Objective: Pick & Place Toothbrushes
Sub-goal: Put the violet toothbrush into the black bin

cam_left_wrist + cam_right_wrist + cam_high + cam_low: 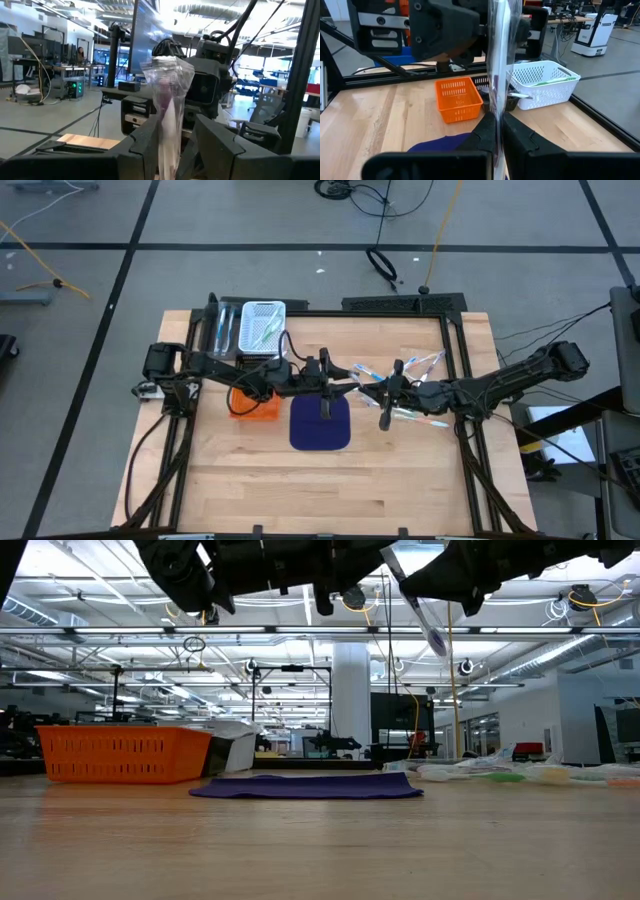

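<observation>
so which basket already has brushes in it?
The white basket, at the table's far edge: green-accented toothbrushes lie inside. The orange basket looks empty in the right wrist view.

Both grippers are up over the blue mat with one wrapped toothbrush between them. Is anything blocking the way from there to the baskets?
Nothing visible does. The wrapped toothbrush hangs between the left gripper and right gripper, above the blue mat. The orange basket and white basket sit open-topped beyond.

An orange slotted basket (458, 98), a white mesh basket (546, 82), a dark blue mat (320, 423), a pale wood-grain table (400, 470); the clear-wrapped toothbrush (167, 107) looks faintly pink, perhaps.
</observation>
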